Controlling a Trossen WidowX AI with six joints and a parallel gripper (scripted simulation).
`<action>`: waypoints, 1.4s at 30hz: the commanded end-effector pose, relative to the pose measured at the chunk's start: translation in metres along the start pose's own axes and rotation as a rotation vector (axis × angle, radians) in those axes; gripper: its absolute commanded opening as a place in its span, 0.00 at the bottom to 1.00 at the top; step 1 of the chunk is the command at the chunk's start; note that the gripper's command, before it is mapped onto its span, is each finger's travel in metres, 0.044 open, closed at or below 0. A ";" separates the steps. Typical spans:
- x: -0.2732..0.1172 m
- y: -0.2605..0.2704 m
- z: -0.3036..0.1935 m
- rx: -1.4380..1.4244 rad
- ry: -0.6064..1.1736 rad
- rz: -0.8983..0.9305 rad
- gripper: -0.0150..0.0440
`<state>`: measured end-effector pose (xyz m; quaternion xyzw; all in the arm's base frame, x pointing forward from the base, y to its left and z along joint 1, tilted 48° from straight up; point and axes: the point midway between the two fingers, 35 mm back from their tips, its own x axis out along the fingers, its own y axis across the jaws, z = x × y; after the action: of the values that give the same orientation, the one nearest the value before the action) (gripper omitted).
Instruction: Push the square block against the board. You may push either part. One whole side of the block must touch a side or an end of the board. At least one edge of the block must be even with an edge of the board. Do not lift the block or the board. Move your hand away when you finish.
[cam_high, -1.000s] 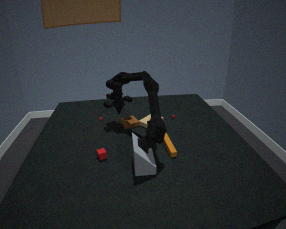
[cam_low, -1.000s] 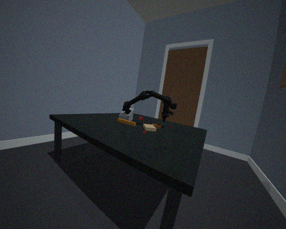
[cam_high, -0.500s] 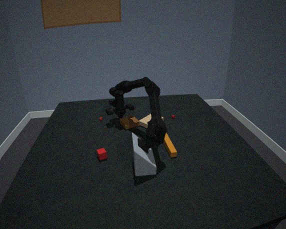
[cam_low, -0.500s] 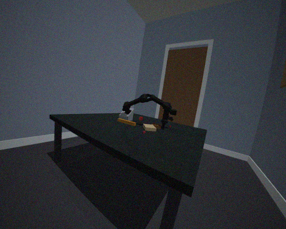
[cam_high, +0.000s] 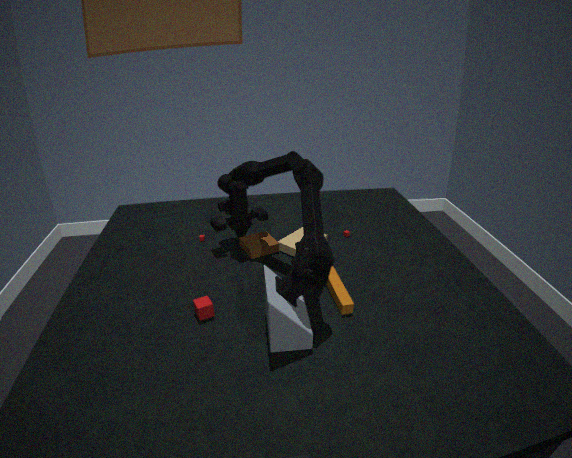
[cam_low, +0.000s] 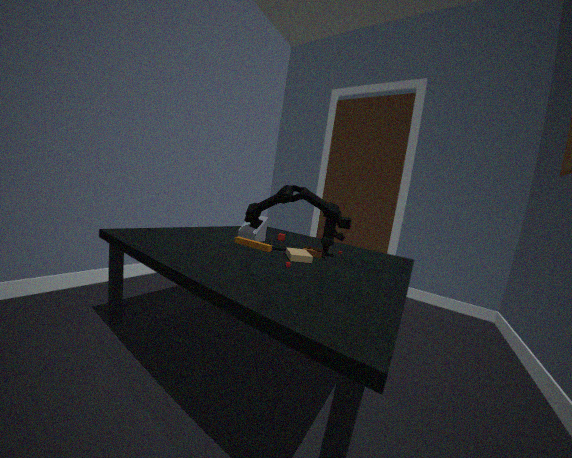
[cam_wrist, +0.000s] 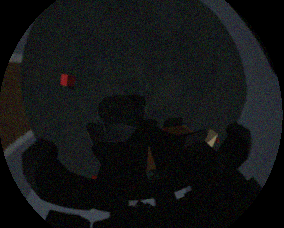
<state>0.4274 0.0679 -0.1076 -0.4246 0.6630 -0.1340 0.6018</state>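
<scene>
The brown square block (cam_high: 255, 247) (cam_low: 314, 252) (cam_wrist: 176, 130) lies flat on the table, partly in shadow. The pale tan board (cam_high: 289, 242) (cam_low: 299, 255) (cam_wrist: 211, 137) lies flat beside it, partly hidden by the arm in the top view. They meet or nearly meet at a corner, with a V-shaped gap opening behind, so their sides are not flush. My gripper (cam_high: 242, 234) (cam_low: 326, 254) is shut and empty, pointing down at the block's far left corner. Whether its tips touch the block cannot be told.
A grey wedge (cam_high: 287, 330) (cam_low: 257, 231) stands by the arm's base. An orange bar (cam_high: 340, 291) (cam_low: 252, 244) lies right of the base. A larger red cube (cam_high: 203, 308) (cam_low: 281, 236) is front left; small red cubes (cam_high: 202, 238) (cam_high: 347, 233) lie beyond both sides of the parts.
</scene>
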 end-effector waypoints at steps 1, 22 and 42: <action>-0.002 -0.002 -0.004 -0.002 -0.003 -0.003 0.25; -0.002 -0.002 -0.029 -0.003 -0.002 -0.003 0.25; -0.002 -0.001 -0.053 -0.005 -0.001 -0.003 0.25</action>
<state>0.3877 0.0568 -0.0909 -0.4267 0.6559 -0.1307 0.6088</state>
